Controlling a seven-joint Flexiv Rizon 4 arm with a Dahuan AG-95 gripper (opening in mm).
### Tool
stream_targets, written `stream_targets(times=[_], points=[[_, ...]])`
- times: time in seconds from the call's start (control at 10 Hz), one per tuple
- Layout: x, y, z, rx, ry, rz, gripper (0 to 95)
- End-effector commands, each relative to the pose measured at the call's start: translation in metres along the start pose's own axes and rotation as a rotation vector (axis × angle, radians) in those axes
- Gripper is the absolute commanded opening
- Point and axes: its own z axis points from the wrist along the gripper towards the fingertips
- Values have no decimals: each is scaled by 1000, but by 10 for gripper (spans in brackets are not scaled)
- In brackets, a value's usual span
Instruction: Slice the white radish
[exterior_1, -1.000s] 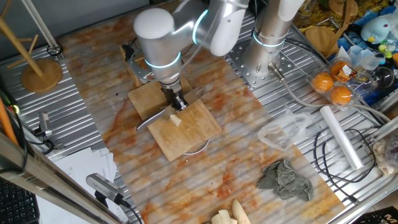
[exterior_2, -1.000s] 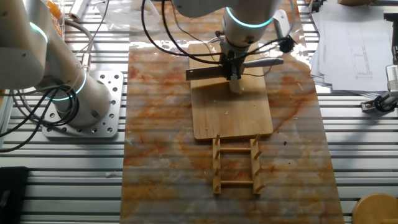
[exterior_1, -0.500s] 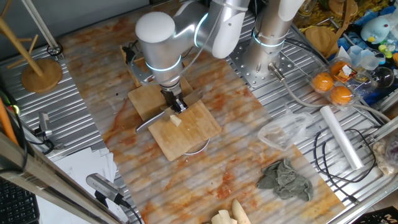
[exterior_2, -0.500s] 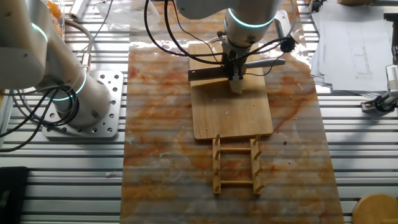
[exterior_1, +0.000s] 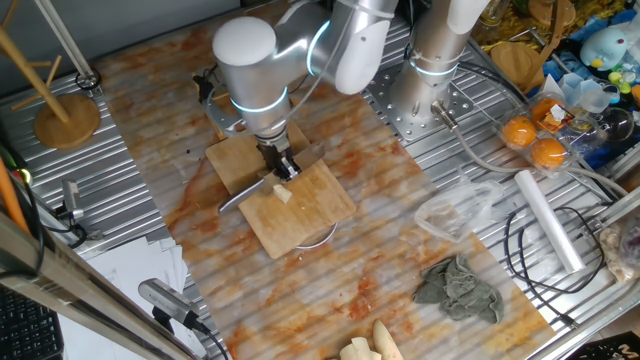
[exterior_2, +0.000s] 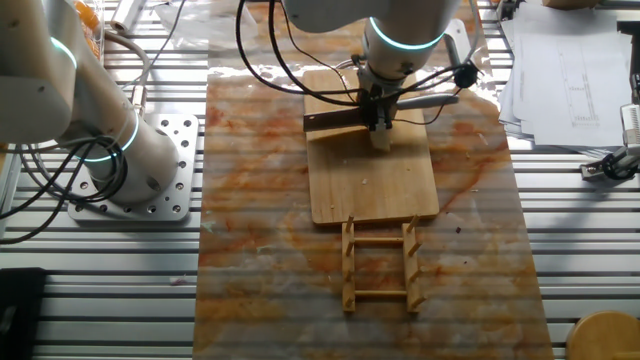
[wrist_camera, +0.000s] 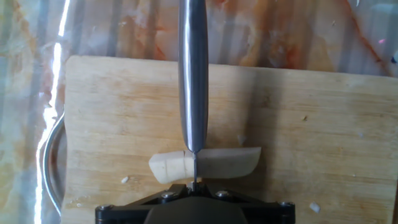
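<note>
The white radish (wrist_camera: 217, 163) is a small pale stick lying across the wooden cutting board (wrist_camera: 311, 124). My gripper (wrist_camera: 194, 185) is shut on a knife (wrist_camera: 193, 74), its blade edge down in the radish, left of the radish's middle. A cut line shows there; a short left piece (wrist_camera: 166, 168) still touches the longer right piece. In one fixed view the gripper (exterior_1: 285, 165) stands over the radish (exterior_1: 283, 193) on the board (exterior_1: 315, 215). The other fixed view shows the knife (exterior_2: 335, 118), the radish (exterior_2: 381, 139) and the gripper (exterior_2: 378, 112).
A wooden rack (exterior_2: 380, 265) stands just past the board's end. A second arm's base (exterior_2: 130, 160) is at the left. A grey cloth (exterior_1: 460, 288), a white roll (exterior_1: 548, 220), oranges (exterior_1: 535, 140) and cream-yellow pieces (exterior_1: 365, 345) lie to the right and front.
The arm, with the knife, has shifted very slightly. The radish and board have stayed in place.
</note>
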Motion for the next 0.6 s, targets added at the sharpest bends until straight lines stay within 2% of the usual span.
stream_targets(times=[0.1,0.3,0.5,0.6], points=[[-1,-1,63,13,-8,-7,0],[1,1,52,11,3,-8,0],[4,4,39,22,3,-16,0],[3,4,41,28,7,-19,0]])
